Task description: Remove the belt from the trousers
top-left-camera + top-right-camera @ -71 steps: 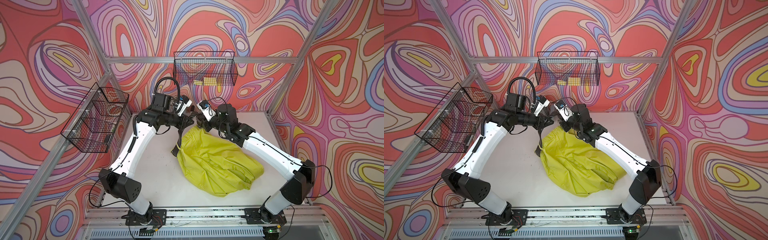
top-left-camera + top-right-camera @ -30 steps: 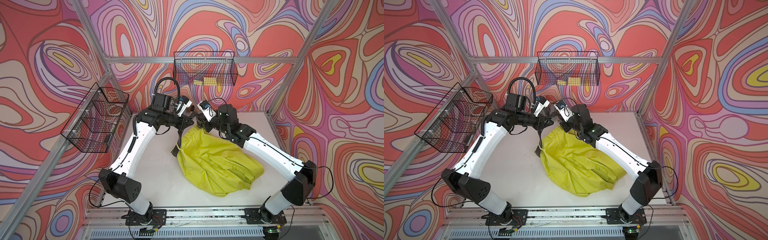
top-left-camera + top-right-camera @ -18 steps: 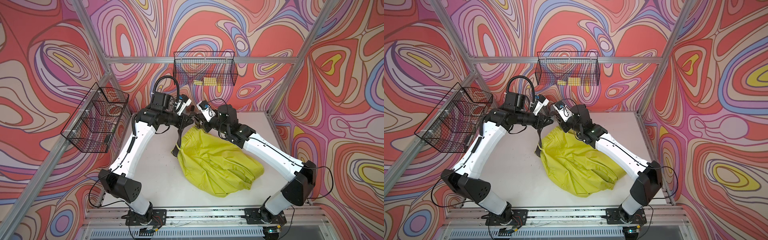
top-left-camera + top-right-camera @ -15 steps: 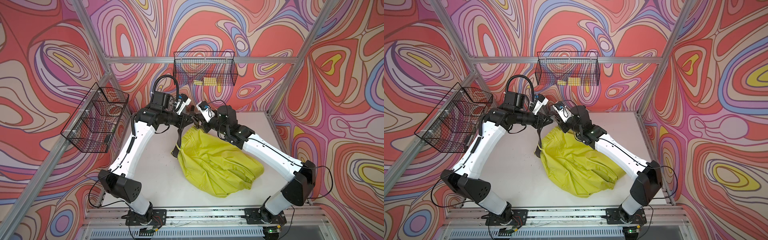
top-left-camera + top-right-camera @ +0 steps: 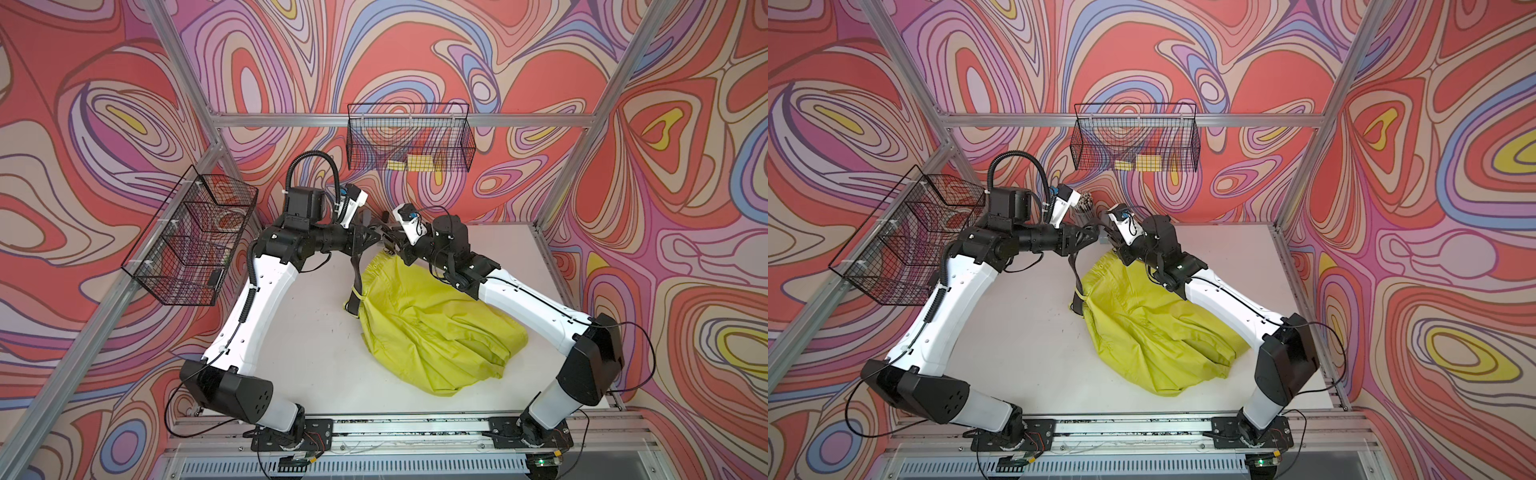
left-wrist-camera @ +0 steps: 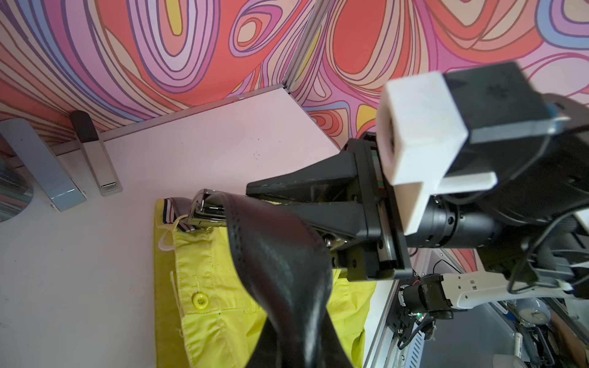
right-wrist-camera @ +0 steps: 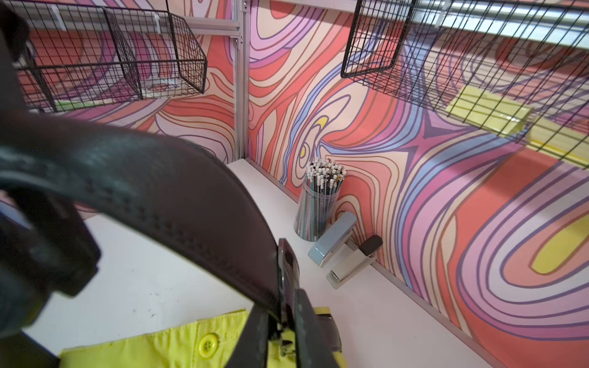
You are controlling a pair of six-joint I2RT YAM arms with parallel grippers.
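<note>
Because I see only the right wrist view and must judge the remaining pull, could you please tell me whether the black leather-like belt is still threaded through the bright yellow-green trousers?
Observer: Yes; in both top views the black leather-like belt passes under a yellow belt loop on the bright yellow-green trousers.
Operator: Thank you; how do the trousers lie?
Observer: Crumpled in one heap on the white table.
Operator: Is the waistband near the buckle?
Observer: In the left wrist view, the silver buckle lies beside the striped waistband lining.
</note>
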